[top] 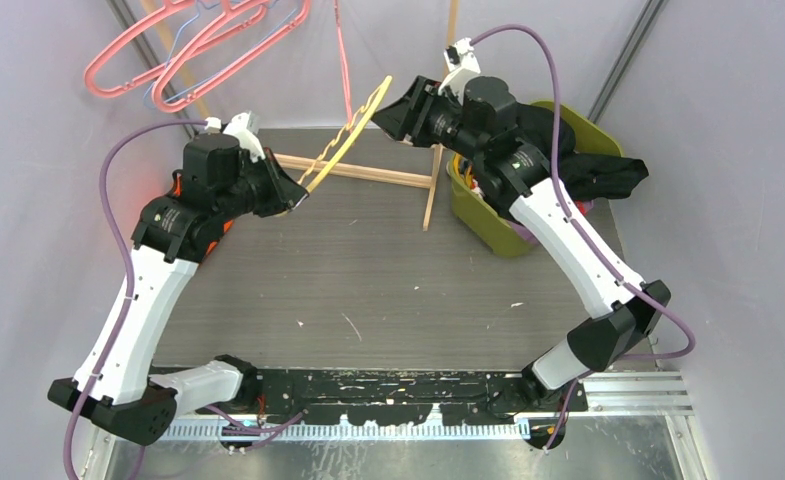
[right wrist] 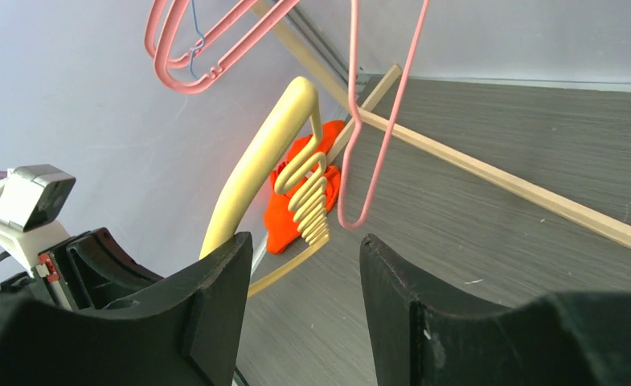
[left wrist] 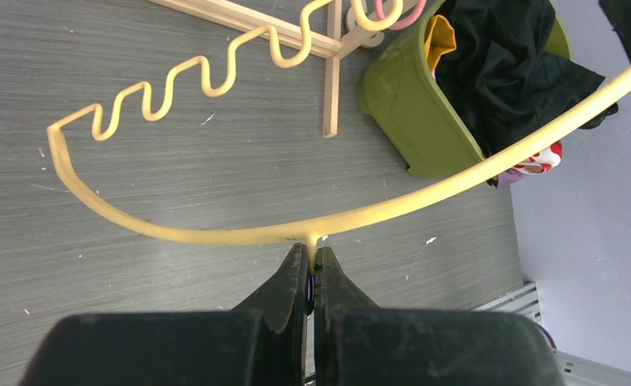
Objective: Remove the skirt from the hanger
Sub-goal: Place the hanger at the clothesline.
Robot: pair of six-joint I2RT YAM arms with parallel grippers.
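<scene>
Scuffed grey table (top: 368, 290) under everything. Ahead and right of my left gripper (left wrist: 312, 261), beneath the right arm, sits the green bin (left wrist: 408, 104). A black cloth (left wrist: 513, 72) is heaped in it and spills over the rim. I take this for the skirt, already off.

The yellow hanger (left wrist: 215, 235) is bare, no fabric on its wavy bar. Left jaws pinched tight on its stem, right at the fingertips. My right gripper (right wrist: 305, 241) stands parted, holding nothing, with the hanger's shoulder just ahead.

Skirt looks limp, light, apt to snag; if regrasping, pinch a raised fold. Hanger stiff, light, slick.
</scene>
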